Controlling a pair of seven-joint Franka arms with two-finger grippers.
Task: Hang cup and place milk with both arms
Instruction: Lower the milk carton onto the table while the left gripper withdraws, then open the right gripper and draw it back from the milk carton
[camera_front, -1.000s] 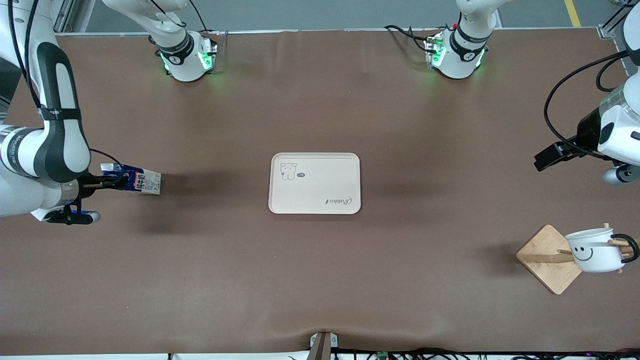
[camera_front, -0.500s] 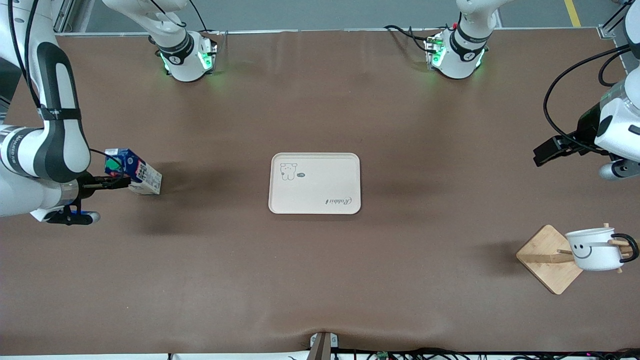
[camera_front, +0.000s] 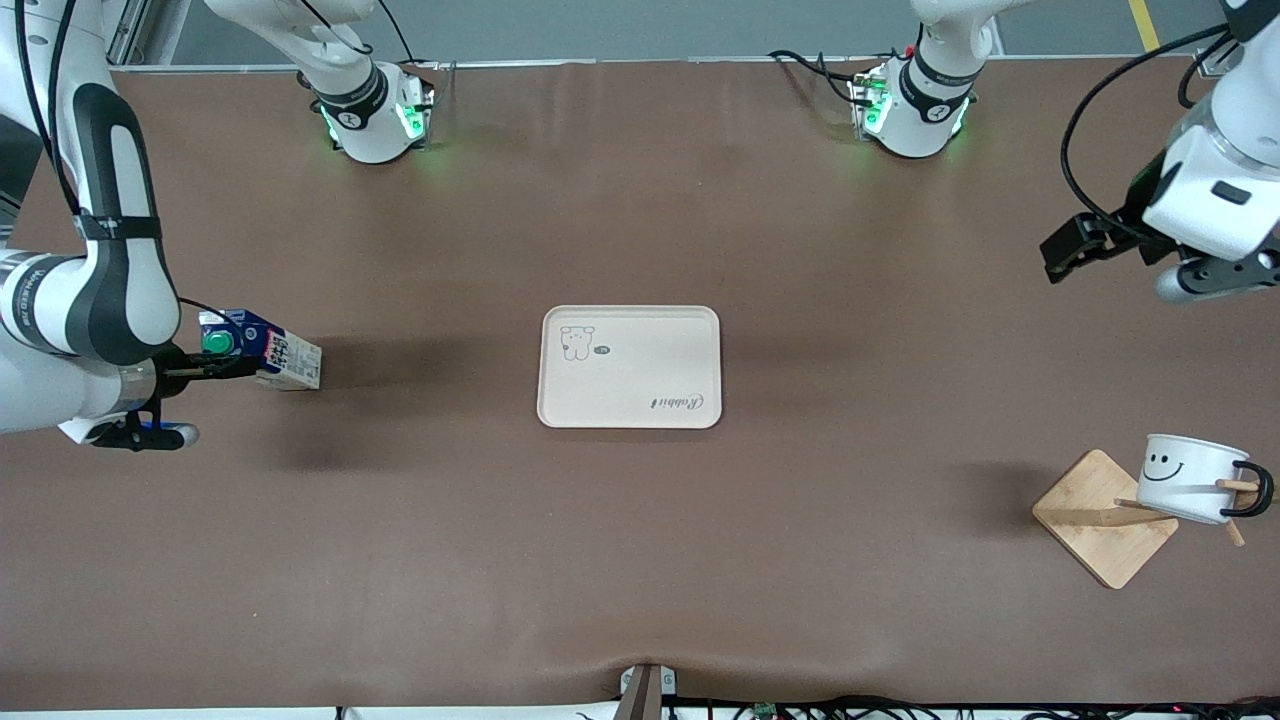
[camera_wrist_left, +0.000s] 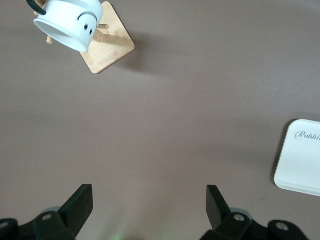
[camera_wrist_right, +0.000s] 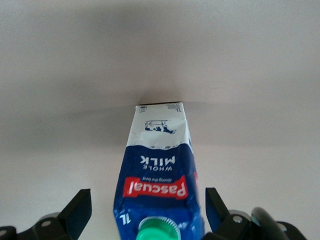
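Observation:
The milk (camera_front: 272, 354) stands on the table at the right arm's end, its green cap (camera_front: 217, 343) showing. My right gripper (camera_front: 228, 366) is open, with a finger on each side of the carton's top and a gap on both sides; the right wrist view shows this gripper (camera_wrist_right: 145, 210) and the milk (camera_wrist_right: 159, 165). The cup (camera_front: 1190, 478) hangs by its black handle on a peg of the wooden rack (camera_front: 1092, 518). My left gripper (camera_front: 1072, 246) is open and empty, up over bare table, apart from the cup. The left wrist view shows that gripper (camera_wrist_left: 149, 200) and the cup (camera_wrist_left: 67, 22).
A cream tray (camera_front: 630, 400) with a bear print lies at the table's middle; its corner shows in the left wrist view (camera_wrist_left: 302, 157). The rack's base (camera_wrist_left: 110, 47) is toward the left arm's end, nearer the front camera. Both arm bases stand along the farthest edge.
The left arm has lifted away from the rack toward its base. The cup has swung and tilted on its peg. The milk's top has shifted so that its green cap shows.

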